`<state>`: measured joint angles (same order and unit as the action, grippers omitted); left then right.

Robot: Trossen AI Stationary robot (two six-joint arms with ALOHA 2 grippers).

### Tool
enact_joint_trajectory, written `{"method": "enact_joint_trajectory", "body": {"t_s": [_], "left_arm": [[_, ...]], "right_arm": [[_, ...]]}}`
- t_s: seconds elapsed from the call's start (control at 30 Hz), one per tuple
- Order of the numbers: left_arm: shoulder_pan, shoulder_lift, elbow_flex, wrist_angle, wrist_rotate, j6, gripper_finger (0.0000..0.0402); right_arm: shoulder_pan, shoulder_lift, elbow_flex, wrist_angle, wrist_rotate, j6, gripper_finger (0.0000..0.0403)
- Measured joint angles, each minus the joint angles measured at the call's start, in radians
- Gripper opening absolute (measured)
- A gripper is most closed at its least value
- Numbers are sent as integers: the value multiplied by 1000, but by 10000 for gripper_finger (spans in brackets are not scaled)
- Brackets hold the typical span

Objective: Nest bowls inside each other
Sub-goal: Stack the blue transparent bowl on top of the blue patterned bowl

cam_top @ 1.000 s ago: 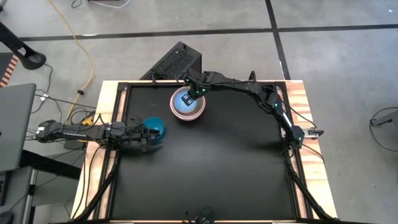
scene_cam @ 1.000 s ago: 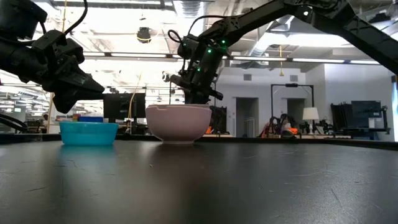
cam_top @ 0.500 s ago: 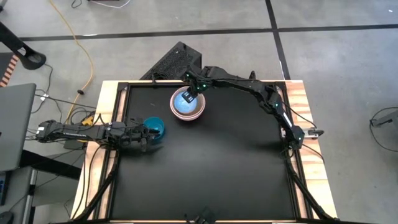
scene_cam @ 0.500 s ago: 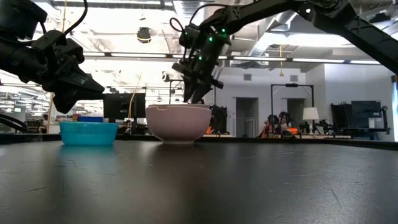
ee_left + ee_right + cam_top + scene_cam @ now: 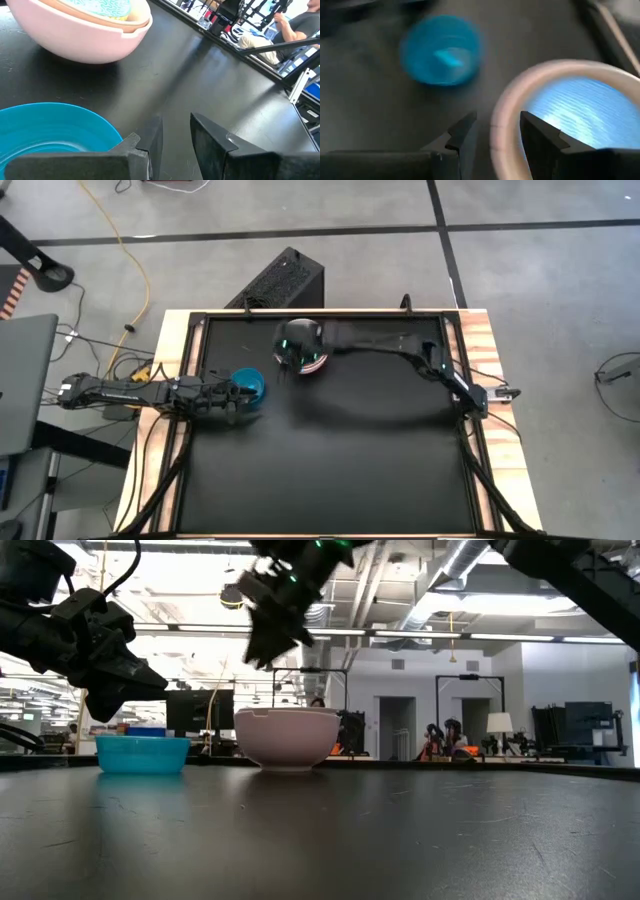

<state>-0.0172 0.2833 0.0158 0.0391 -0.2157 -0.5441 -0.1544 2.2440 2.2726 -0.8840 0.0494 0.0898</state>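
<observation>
A pink bowl [image 5: 287, 737] stands on the black table at the far middle. A cream bowl and a light blue bowl [image 5: 107, 7] are nested inside it. In the high view my right arm hides most of this stack [image 5: 312, 363]. A teal bowl [image 5: 250, 385] stands alone to its left. My right gripper [image 5: 262, 645] hangs open and empty above the stack's left rim [image 5: 505, 115]. My left gripper [image 5: 175, 140] waits open and low beside the teal bowl [image 5: 50, 130], with nothing between its fingers.
A black box [image 5: 285, 280] sits on the floor beyond the table's far edge. Wooden rails [image 5: 170, 380] border the black top. Bare tabletop [image 5: 350, 460] spreads across the middle, right and near side. A person [image 5: 295, 25] sits in the room behind.
My right gripper has risen out of the stacked bowls and swung toward the table's left edge and the teal bowl, rolling as it went. The light blue bowl stays nested in the stack. Neither the stack nor the teal bowl has shifted.
</observation>
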Motion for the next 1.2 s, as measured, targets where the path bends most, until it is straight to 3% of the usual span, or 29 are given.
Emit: {"method": "enact_joint_trajectory", "body": {"t_s": [0.23, 0.33, 0.63, 0.77, 0.9, 1.0, 1.2], "left_arm": [[0, 0, 0, 3, -31, 36, 88], [0, 0, 0, 0, 14, 31, 88], [-8, -83, -2, 32, 36, 162, 88], [-26, -161, -2, 36, 36, 211, 88], [-47, -271, -2, 97, 37, 276, 88], [-64, -280, -1, 158, 43, 301, 88], [-76, -279, -1, 197, 47, 317, 88]], "right_arm": [[160, 3, -121, 221, -3, -257, 166], [181, 3, -172, 315, -2, -321, 166], [162, 3, -316, 586, -55, -338, 166], [151, 4, -370, 621, -57, -389, 166], [146, 3, -429, 714, -56, -443, 166], [146, 4, -462, 820, -56, -488, 166], [146, 128, -409, 922, -47, -537, 166]]}}
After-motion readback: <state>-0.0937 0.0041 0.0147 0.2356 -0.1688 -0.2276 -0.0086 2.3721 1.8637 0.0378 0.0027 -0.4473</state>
